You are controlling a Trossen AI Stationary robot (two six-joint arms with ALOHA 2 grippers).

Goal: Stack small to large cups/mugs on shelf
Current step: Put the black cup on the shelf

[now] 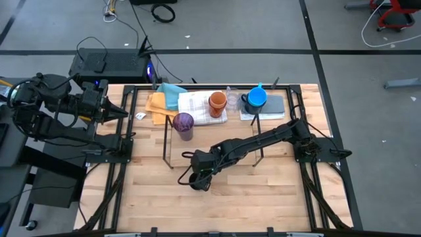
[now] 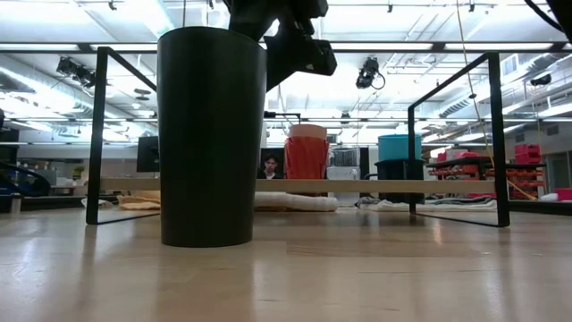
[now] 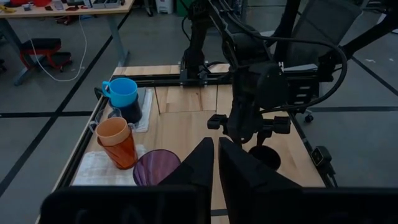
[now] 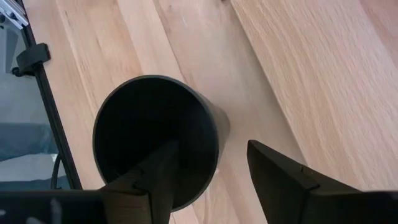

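The black cup stands upright on the bare wooden surface, in front of the shelf and well apart from the other cups. The right tool hangs directly over it with its jaws spread, one finger reaching down inside the mouth and the other outside the wall, so it straddles the rim but is not yet clamped.

The cup looks like a thin-walled, tapered plastic tumbler: probably light, stiff enough for a rim pinch, and smooth, so it could slip or tilt if squeezed weakly. The wall near the rim is the natural place to take it, gripped firmly but not so hard as to flex it.

The purple cup stands by the shelf's left end, with the orange cups and bright blue cup farther back on cloths. The left tool is clenched and empty, parked off the surface's left edge.
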